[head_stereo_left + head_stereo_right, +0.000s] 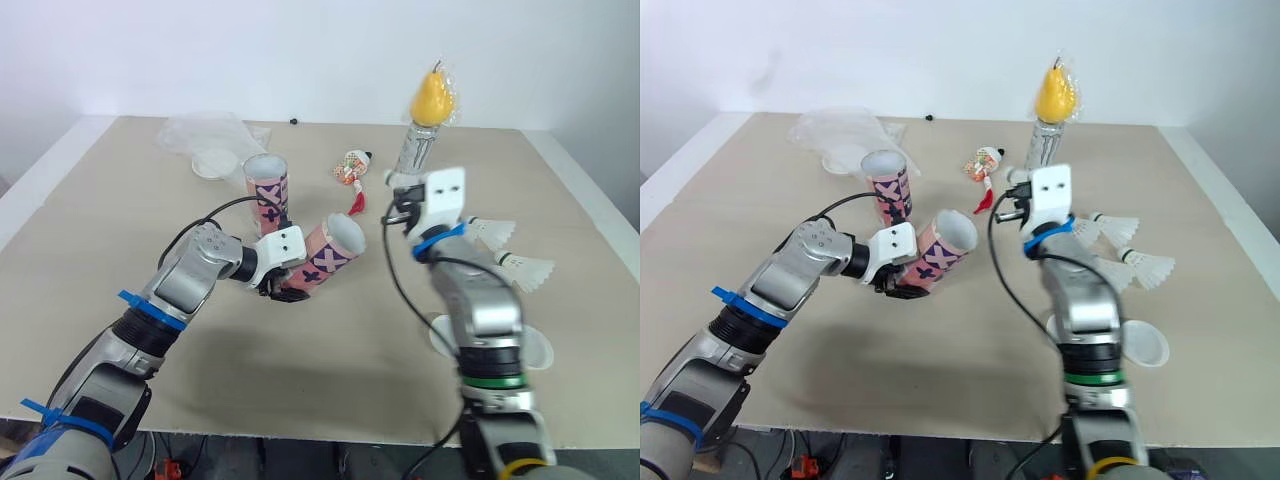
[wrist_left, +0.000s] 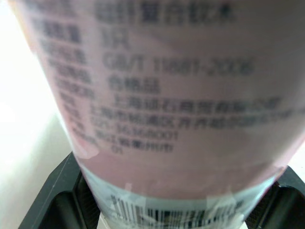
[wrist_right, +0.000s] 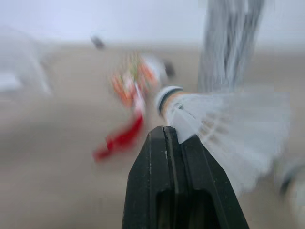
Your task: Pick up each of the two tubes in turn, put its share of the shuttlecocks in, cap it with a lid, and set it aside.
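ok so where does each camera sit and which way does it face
left eye, right eye: on the head, facing forward and down at the table; both arms show.
left wrist: on that wrist, facing the tube held in the left pincer; its fingers flank it.
right wrist: along the right pincer, pinching a shuttlecock.
shared: eye views show the same tube.
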Motion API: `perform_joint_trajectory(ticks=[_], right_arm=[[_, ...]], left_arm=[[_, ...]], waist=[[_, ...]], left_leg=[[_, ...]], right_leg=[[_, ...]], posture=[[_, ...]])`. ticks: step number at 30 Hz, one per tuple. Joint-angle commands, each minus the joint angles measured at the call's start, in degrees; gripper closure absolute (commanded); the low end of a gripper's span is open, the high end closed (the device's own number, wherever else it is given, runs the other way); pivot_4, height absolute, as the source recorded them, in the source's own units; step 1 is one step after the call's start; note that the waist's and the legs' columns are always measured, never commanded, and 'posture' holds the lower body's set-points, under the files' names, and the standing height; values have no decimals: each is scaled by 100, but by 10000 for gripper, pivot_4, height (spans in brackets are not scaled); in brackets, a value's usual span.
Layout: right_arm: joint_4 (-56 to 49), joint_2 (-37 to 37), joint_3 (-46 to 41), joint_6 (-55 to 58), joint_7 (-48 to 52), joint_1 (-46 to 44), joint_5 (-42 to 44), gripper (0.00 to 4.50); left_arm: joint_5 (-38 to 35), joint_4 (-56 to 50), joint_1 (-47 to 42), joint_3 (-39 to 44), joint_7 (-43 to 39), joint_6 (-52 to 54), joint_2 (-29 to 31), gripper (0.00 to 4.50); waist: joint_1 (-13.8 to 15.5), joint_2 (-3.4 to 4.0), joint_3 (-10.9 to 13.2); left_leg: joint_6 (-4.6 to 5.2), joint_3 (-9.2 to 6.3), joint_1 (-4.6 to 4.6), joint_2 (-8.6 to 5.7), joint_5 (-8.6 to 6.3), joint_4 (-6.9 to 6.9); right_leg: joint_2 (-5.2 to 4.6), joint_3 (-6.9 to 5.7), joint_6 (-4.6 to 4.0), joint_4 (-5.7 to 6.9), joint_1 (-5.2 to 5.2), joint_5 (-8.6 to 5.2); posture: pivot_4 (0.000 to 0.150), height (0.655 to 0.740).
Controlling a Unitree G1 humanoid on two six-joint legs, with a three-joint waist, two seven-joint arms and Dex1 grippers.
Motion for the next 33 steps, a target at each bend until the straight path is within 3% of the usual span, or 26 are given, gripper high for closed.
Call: perform_joint_trajectory(ticks=[1, 5, 10, 19, 33], right_arm=[[-646, -1284, -157, -867, 1929, 22, 385, 44693], [-837, -2725, -451, -1702, 4281, -105, 1310, 44693], [-942, -3149, -129, -2172, 5203, -265, 1424, 44693], [-134, -2873, 709, -3219, 5482, -675, 502, 44693], [540, -2653, 1076, -3957, 5850, -1109, 214, 44693]], left_arm=[[-21, 83, -92, 58, -49, -61, -8, 11823], [-38, 178, -155, 62, -122, -127, -28, 11823], [-59, 229, -208, 56, -183, -160, -51, 11823], [-45, 204, -209, 60, -212, -173, -85, 11823], [-43, 122, -148, 92, -159, -88, -54, 11823]], waist=[[4, 2, 2], [16, 13, 17], [11, 11, 18], [21, 9, 22], [21, 11, 23]], left_leg=[[0, -1, 1, 0, -1, 0], [1, -3, 3, -8, -1, -16], [2, -9, 13, -8, -2, -22], [1, -7, 6, -20, -1, -14], [1, -11, 6, -21, -2, -19]], right_leg=[[0, -1, 0, -1, 1, -3], [-1, 3, 1, -7, 5, -15], [0, 0, -1, -7, 11, -19], [-11, 3, 3, -8, 9, -18], [-10, 1, 2, -5, 10, -22]], posture=[[1500, 7400], [1500, 7400], [1500, 7400], [1500, 7400], [1500, 7400]])
